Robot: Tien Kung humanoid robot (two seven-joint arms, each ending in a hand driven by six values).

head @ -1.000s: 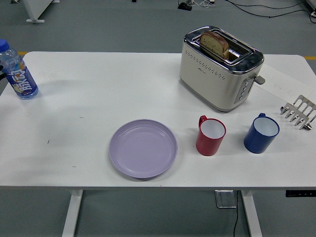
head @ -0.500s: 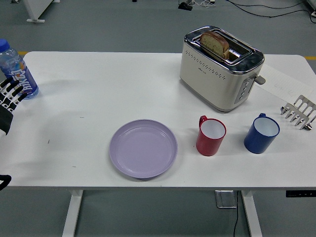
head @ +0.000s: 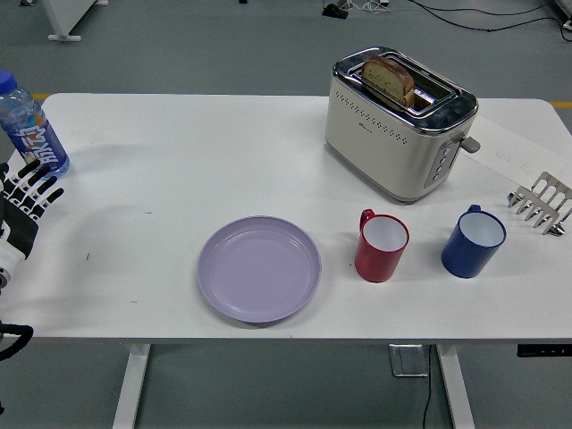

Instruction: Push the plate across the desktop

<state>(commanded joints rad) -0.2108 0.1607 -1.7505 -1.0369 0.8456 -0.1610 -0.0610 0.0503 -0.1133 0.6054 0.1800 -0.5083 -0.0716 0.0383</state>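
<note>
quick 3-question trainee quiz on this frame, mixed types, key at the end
1. True or false: the left hand is touching the purple plate.
2. Which thing stands right beside the plate, on its right side? A) blue mug B) red mug C) water bottle
3. Fill in: a slice of bread sits in a slot of the ____.

Key:
1. False. The hand is at the table's left edge, fingers spread, well apart from the plate.
2. B, the red mug; the blue mug is further right, the water bottle far left.
3. toaster.
</note>
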